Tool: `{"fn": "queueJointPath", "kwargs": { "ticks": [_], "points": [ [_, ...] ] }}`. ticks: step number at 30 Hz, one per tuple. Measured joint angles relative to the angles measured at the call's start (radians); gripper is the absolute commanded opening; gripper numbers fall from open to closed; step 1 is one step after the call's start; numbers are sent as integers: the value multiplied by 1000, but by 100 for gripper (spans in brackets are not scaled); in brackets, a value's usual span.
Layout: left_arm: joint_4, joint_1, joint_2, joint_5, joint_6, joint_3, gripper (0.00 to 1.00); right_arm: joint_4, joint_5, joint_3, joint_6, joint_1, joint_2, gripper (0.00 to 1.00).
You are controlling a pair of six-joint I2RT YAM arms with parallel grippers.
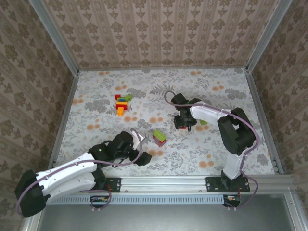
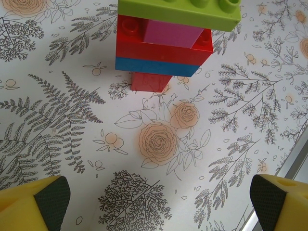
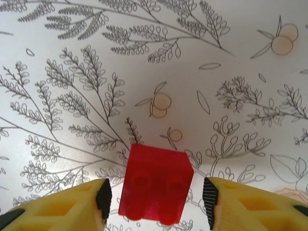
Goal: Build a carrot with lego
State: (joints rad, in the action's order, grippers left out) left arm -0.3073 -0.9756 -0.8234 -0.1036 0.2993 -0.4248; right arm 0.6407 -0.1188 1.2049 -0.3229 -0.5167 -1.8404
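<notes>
A red lego brick (image 3: 155, 185) lies studs-up on the flowered mat, between the fingers of my right gripper (image 3: 156, 199). A narrow gap shows on each side of it, so the pads do not touch it and the gripper is open. From above, that gripper (image 1: 184, 124) hangs over the mat's right middle. A small lego stack (image 2: 163, 48) of green, red, magenta and blue bricks lies ahead of my left gripper (image 2: 159, 204), which is wide open and holds nothing. In the top view the stack (image 1: 159, 137) lies just beyond the left gripper (image 1: 145, 157).
A pile of several loose red, orange, yellow, green and blue bricks (image 1: 122, 104) lies at the back left of the mat. A single green brick (image 1: 203, 122) lies just right of the right gripper. Metal rails and patterned walls enclose the mat (image 1: 96, 101).
</notes>
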Motion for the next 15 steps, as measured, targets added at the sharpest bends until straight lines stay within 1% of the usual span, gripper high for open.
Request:
{"fn": "queueJointPath", "kwargs": {
  "ticks": [2, 4, 9, 12, 15],
  "points": [
    [0, 0, 0, 0, 0, 0, 100, -8, 0, 6, 1, 3, -7, 48],
    [0, 0, 0, 0, 0, 0, 100, -10, 2, 8, 0, 6, -10, 47],
    [0, 0, 0, 0, 0, 0, 100, -10, 15, 10, 1, 8, -14, 49],
    [0, 0, 0, 0, 0, 0, 100, -11, 21, 10, 1, 8, -14, 49],
    [0, 0, 0, 0, 0, 0, 100, -11, 22, 10, 0, 10, -14, 43]
  ]
}}
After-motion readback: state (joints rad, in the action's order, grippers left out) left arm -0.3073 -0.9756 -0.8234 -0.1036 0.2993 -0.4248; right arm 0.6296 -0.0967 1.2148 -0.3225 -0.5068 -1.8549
